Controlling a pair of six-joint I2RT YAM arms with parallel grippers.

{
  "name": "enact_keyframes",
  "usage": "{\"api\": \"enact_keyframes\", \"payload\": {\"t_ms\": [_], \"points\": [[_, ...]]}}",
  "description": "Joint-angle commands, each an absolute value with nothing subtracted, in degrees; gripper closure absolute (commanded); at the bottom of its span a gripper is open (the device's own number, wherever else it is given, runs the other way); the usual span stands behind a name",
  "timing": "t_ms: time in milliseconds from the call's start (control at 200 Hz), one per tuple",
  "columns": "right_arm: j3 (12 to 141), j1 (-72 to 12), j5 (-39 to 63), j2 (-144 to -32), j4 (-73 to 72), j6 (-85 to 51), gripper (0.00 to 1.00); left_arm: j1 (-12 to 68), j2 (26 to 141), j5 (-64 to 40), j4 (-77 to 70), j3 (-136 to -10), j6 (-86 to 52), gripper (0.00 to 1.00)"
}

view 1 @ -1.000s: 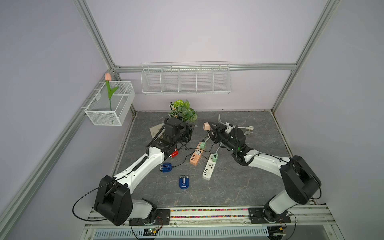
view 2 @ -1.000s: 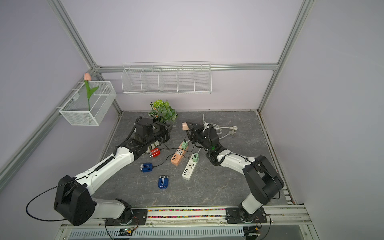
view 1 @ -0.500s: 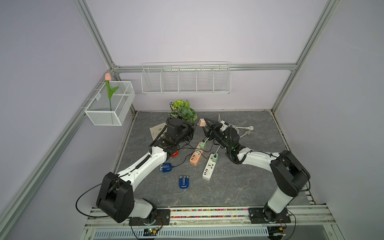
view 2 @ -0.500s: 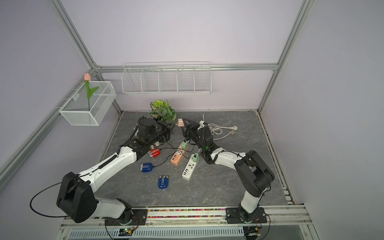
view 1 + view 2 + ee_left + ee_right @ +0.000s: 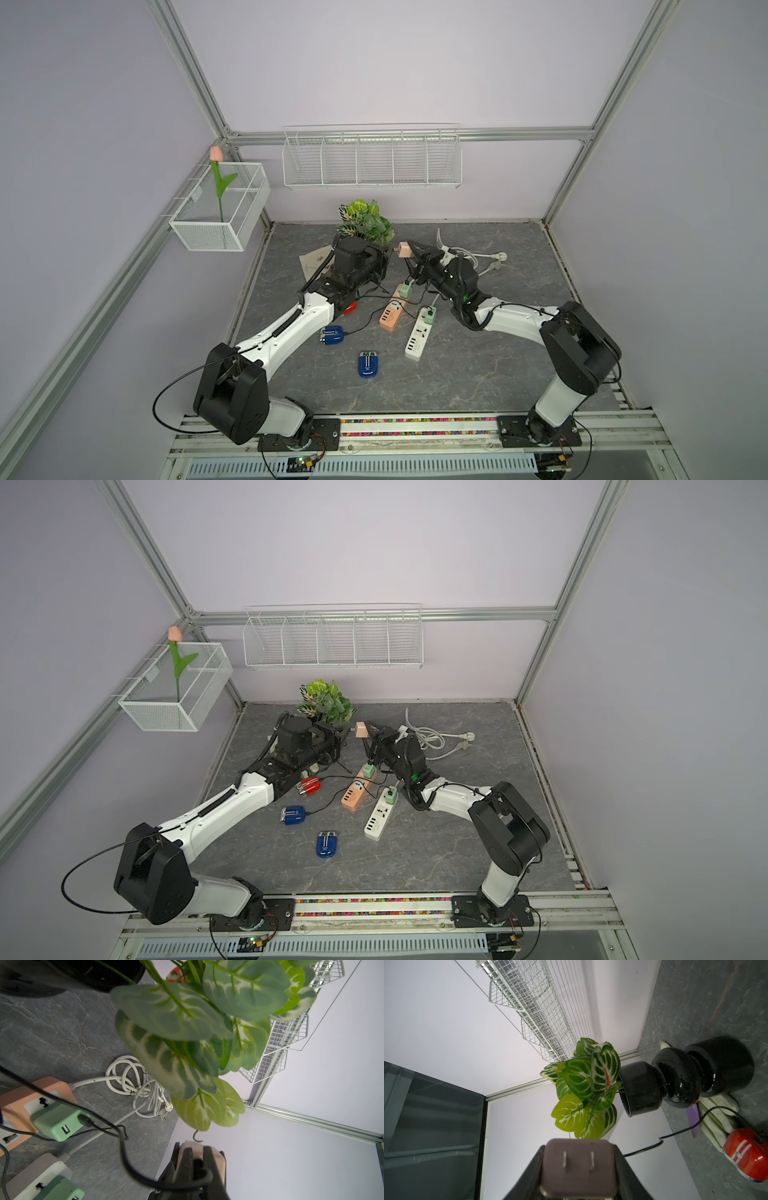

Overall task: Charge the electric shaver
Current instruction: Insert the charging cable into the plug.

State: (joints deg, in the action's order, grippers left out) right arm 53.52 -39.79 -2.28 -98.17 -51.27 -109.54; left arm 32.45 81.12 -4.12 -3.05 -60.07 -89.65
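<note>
My right gripper (image 5: 408, 252) (image 5: 365, 732) (image 5: 578, 1147) is shut on a pink charger block (image 5: 402, 249) (image 5: 360, 730) (image 5: 577, 1167), held above the table with its two prongs facing the wrist camera. My left gripper (image 5: 390, 249) (image 5: 347, 730) (image 5: 197, 1152) is shut on the plug end of a black cable (image 5: 133, 1169), right against the pink block (image 5: 219, 1159). Another cable runs from a green adapter to a red shaver (image 5: 309, 786) (image 5: 746, 1160) lying by my left arm. A blue shaver (image 5: 331, 335) is cabled, and another blue one (image 5: 368, 364) lies loose.
An orange power strip (image 5: 390, 319) and a white one (image 5: 417, 341) each carry a green adapter (image 5: 405, 289) (image 5: 429, 314). A potted plant (image 5: 365, 220) in a black vase (image 5: 685, 1076) stands just behind both grippers. A coiled white cord (image 5: 469, 257) lies at the back right.
My right gripper carried the pink block left, towards my left gripper. My left gripper edged right, so the two now meet in front of the plant.
</note>
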Motion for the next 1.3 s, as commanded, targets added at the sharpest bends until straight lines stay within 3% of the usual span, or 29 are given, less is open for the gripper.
{"api": "enact_keyframes", "payload": {"t_ms": [0,1295], "points": [[53.6,-39.7,-2.5,-97.0,-54.0,-114.5,0.93,32.7,81.2,-4.2,-2.9,-60.0,-88.3,1.00],[54.8,-40.4,-0.7,-96.6,-48.2,-116.1,0.93,33.0,82.8,-5.7,-1.4,-61.5,-84.1,1.00]]}}
